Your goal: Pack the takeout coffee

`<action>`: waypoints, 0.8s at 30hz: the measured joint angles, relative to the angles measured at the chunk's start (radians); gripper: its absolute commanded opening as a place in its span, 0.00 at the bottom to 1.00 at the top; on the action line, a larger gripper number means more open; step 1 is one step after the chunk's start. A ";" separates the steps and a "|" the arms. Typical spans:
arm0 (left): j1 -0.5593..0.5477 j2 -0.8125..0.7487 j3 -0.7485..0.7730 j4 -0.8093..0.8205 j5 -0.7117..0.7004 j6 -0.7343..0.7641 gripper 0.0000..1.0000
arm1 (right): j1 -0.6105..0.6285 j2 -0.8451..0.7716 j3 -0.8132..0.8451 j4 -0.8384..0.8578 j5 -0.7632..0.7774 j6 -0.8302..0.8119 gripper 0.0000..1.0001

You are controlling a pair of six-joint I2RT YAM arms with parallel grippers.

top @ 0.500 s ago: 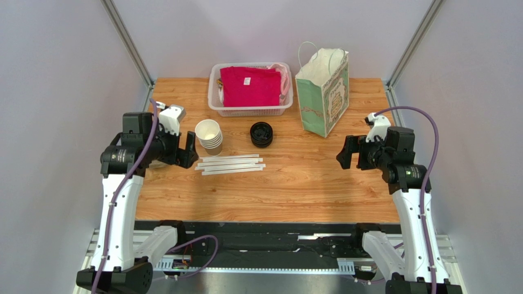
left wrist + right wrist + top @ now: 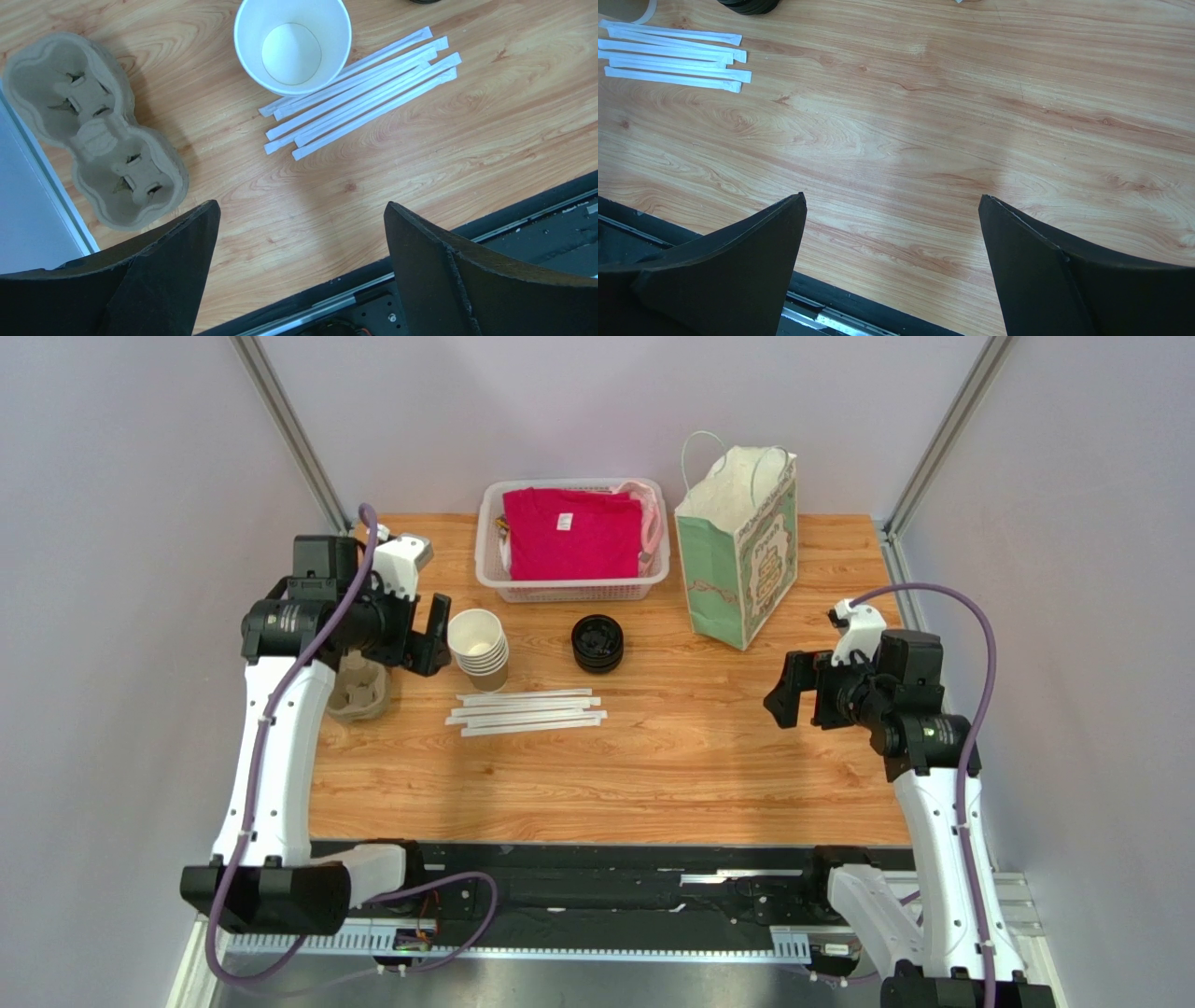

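Note:
No single lidded cup shows in any view; the takeout coffee is out of view. A stack of nested paper cups (image 2: pixel 478 644) stands left of centre, and its white inside shows in the left wrist view (image 2: pixel 292 42). A pile of black lids (image 2: pixel 598 641) sits to its right. My left gripper (image 2: pixel 428 647) is open and empty, just left of the cup stack; in its wrist view (image 2: pixel 300 210) the jaws stand wide apart above bare wood. My right gripper (image 2: pixel 786 693) is open and empty over the right side of the table, as its wrist view (image 2: pixel 892 199) shows.
A tan pulp cup carrier (image 2: pixel 356 686) lies at the left edge, also in the left wrist view (image 2: pixel 91 133). Several wrapped straws (image 2: pixel 526 711) lie in front of the cups. A green paper bag (image 2: pixel 739 546) and a white basket (image 2: pixel 572 591) holding pink cloth stand at the back.
My left arm has moved slightly toward the back of the table, uncovering the cup carrier. My right gripper has shifted slightly.

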 measured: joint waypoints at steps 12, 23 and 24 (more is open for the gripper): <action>-0.050 0.274 0.055 0.063 -0.056 -0.035 0.49 | 0.000 0.014 -0.005 0.000 -0.009 -0.003 1.00; -0.051 0.454 0.187 0.116 -0.088 -0.084 0.40 | 0.000 0.021 -0.016 0.003 -0.011 -0.002 1.00; -0.051 0.465 0.191 0.119 -0.088 -0.087 0.40 | 0.000 0.021 -0.016 0.003 -0.011 -0.002 1.00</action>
